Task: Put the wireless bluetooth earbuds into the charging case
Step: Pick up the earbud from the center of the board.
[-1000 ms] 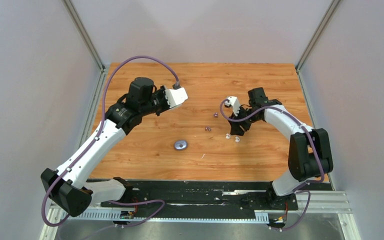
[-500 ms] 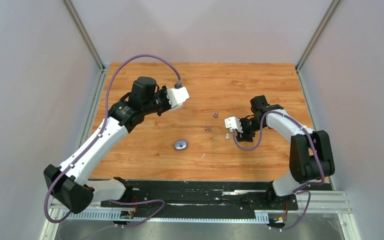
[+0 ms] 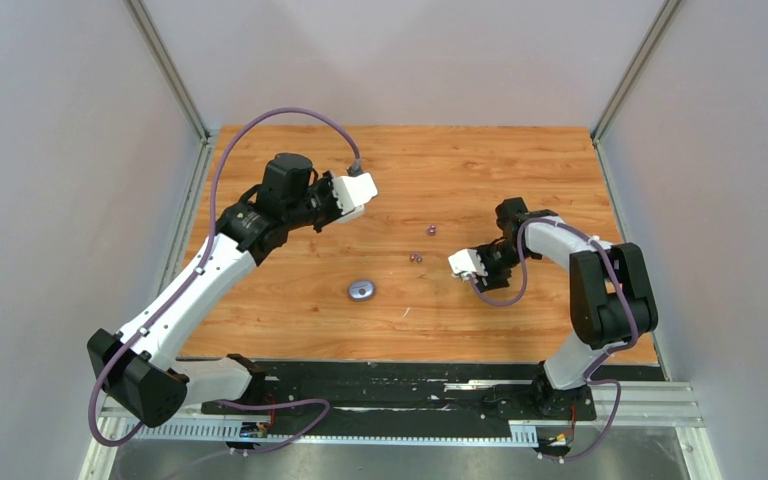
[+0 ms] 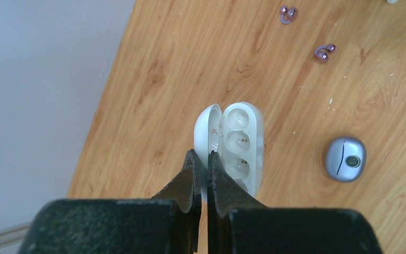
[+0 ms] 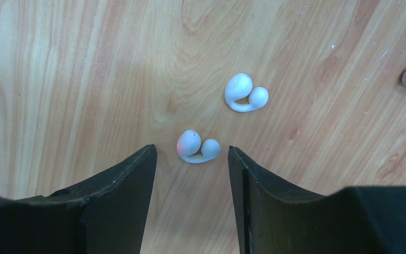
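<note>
My left gripper (image 4: 202,159) is shut on the edge of an open white charging case (image 4: 240,143) and holds it above the table, its empty sockets facing up. In the top view this gripper (image 3: 352,200) is at the back left. My right gripper (image 5: 192,153) is open and low over the wood. One white earbud (image 5: 198,146) lies just ahead, between its fingertips. A second white earbud (image 5: 246,92) lies a little further off. Two purple earbuds (image 3: 431,230) (image 3: 415,257) lie left of the right gripper (image 3: 475,268), which hides the white ones from above.
A closed silver-purple case (image 3: 362,290) lies on the wooden table (image 3: 520,170) near the middle front; it also shows in the left wrist view (image 4: 345,159). Grey walls stand at both sides and the back. A black rail runs along the near edge.
My right gripper has swung toward the near side and come down over the two white earbuds, now covering them from above. My left arm has shifted only slightly, still holding the white case.
</note>
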